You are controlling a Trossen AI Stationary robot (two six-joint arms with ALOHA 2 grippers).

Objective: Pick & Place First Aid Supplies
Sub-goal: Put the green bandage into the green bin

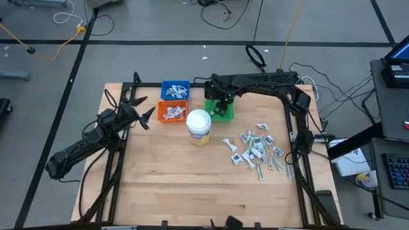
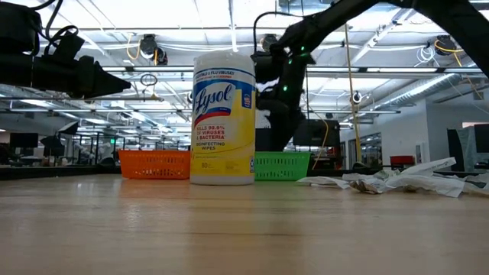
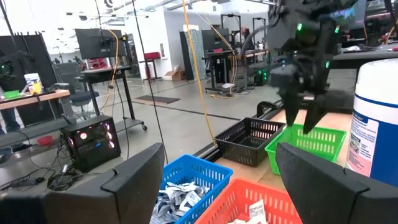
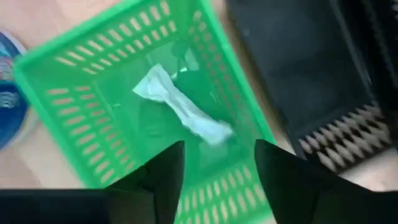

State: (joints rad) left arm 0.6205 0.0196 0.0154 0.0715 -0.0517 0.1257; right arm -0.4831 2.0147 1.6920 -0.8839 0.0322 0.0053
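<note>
While the right hand [image 4: 214,171] hangs over the green bin [image 4: 74,81], fingers parted and empty, a wrapped strip [image 4: 183,112] lies inside; lift straight up, clear of the rim. Remaining supplies [image 1: 255,150] wait on the desk [image 1: 172,185]. Left hand [image 3: 217,180] waits wide open, empty.

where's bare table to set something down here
Free: the wide wooden front of the table, below the Lysol wipes canister, and the strip between the left gripper and the canister. Crowded: the packet pile at right; the bins at the back.
</note>
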